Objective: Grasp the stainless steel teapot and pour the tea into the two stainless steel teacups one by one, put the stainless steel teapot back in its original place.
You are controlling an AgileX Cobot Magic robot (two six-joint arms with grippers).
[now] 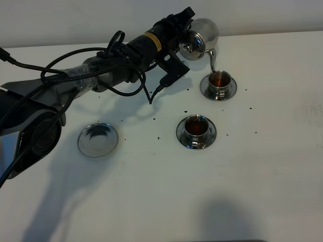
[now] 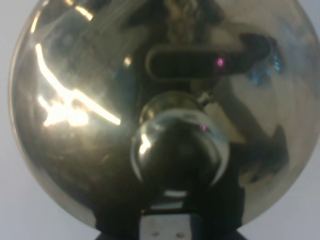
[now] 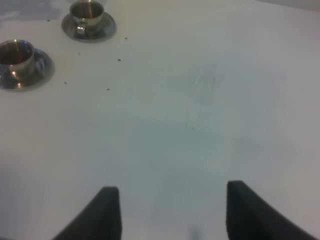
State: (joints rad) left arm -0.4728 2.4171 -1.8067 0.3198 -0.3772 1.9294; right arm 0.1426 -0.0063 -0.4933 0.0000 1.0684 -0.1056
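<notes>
Table (image 1: 282, 166) under me: plain white, matte, fills nearly the whole high view. Pale blank wall (image 1: 75, 20) behind its far edge. Small dark specks (image 1: 158, 137) scattered mid-table. Lighting is diffuse, with soft blurry shadows (image 1: 227, 217) lying toward the near edge.

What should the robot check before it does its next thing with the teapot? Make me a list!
1. Grip on the teapot: ok, the left gripper is shut on it.
2. Spout aimed at the far cup: ok, its tip hangs right above the cup.
3. Tea in the far cup: ok, brown tea shows; how full, cannot tell.
4. Tea in the near cup: ok.
5. Empty saucer for the teapot's return: ok, nothing lies on it.
6. Right gripper out of the way: ok, open, away from both cups.
</notes>
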